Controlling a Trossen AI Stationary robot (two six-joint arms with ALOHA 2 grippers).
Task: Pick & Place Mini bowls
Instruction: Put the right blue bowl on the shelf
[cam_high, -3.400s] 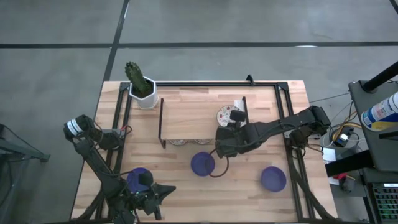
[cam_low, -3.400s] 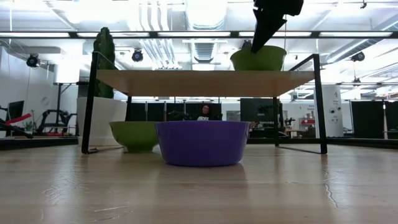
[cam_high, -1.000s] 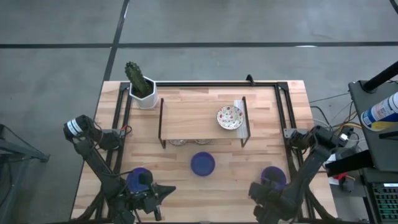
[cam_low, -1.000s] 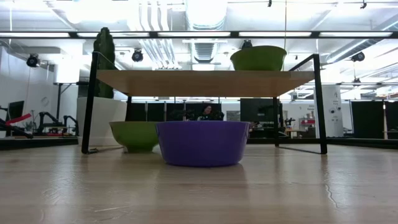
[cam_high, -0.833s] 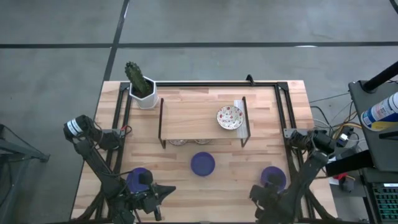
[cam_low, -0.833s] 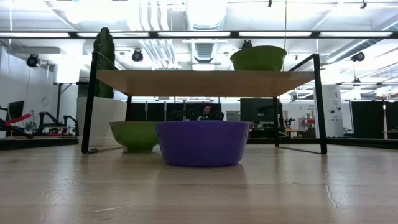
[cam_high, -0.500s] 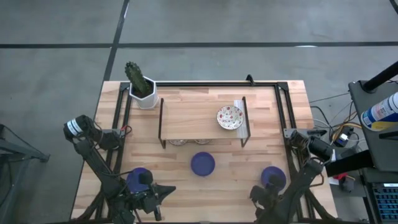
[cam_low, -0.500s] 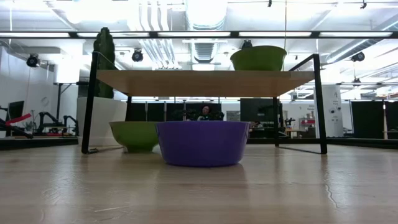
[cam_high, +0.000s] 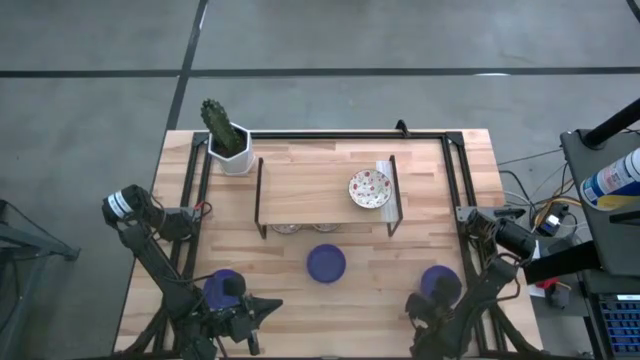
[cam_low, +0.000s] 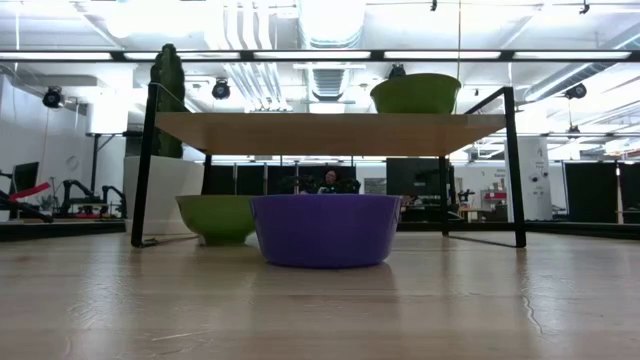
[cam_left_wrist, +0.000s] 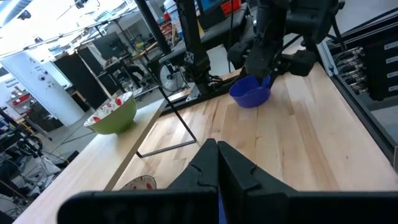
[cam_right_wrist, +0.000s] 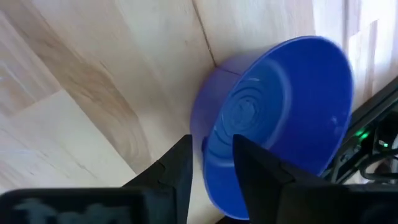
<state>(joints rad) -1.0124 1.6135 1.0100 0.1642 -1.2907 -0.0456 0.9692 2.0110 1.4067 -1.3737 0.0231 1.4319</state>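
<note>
One patterned mini bowl (cam_high: 369, 188) already sits on top of the rack (cam_high: 325, 189). A blue mini bowl (cam_high: 326, 263) waits on the worktop (cam_high: 380, 290) before the rack. The right end effector (cam_right_wrist: 211, 168), fingers spread, straddles the rim of another blue bowl (cam_right_wrist: 273, 124) near the rack's right. The left end effector (cam_left_wrist: 217, 163), pressed together, idles

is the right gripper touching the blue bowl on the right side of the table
Cannot tell. In the right wrist view the right gripper straddles the blue bowl rim, but no view shows contact or a gap plainly.

Three blue mini bowls (cam_high: 326, 263) on table; floral bowl (cam_high: 369, 188) upright on shelf.
</note>
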